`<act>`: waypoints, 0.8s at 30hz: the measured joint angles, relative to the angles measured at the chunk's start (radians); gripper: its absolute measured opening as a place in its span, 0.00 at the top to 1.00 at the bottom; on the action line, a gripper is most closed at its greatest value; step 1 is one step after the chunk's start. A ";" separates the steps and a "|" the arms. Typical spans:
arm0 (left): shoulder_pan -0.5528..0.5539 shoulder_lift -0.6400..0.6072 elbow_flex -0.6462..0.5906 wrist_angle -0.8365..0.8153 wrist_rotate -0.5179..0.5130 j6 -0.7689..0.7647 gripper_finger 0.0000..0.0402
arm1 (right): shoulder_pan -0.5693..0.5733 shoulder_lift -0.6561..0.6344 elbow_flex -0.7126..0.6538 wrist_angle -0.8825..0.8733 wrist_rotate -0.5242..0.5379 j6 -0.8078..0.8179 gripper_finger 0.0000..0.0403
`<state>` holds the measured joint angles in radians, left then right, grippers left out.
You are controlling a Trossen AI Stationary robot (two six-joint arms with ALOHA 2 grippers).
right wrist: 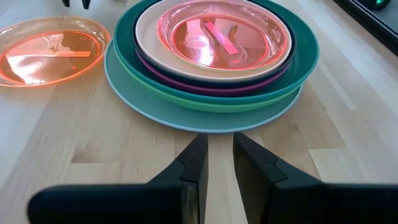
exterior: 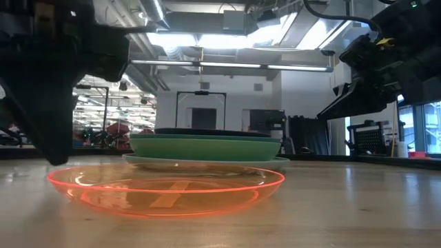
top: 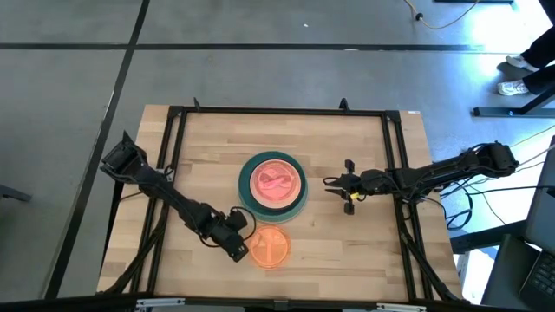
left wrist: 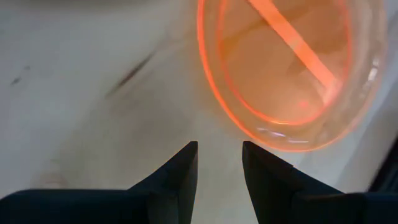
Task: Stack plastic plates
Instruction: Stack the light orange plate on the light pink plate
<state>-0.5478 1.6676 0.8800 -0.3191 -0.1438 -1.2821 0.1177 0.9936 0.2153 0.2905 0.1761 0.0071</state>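
Note:
A stack of plates (top: 273, 184) stands mid-table, pale blue at the bottom, then green and teal, then magenta, navy and peach, with a small clear pink plate (right wrist: 222, 32) on top. A clear orange plate (top: 270, 248) lies flat on the wood near the front edge, apart from the stack. My left gripper (top: 244, 245) is open just left of the orange plate (left wrist: 283, 68), touching nothing. My right gripper (top: 342, 183) is open to the right of the stack (right wrist: 211, 68), a little above the table.
A black metal frame (top: 277, 111) runs around the wooden table top. Bare wood lies between the stack and my right gripper, and left of the stack. A person's shoes (top: 520, 74) show on the floor at the far right.

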 joint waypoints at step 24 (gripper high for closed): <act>0.046 0.107 -0.005 0.163 -0.059 0.054 0.70 | 0.000 0.000 0.000 -0.002 0.000 -0.001 0.83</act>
<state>-0.5019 1.7744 0.8745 -0.1558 -0.2033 -1.2280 0.1177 0.9936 0.2153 0.2882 0.1764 0.0063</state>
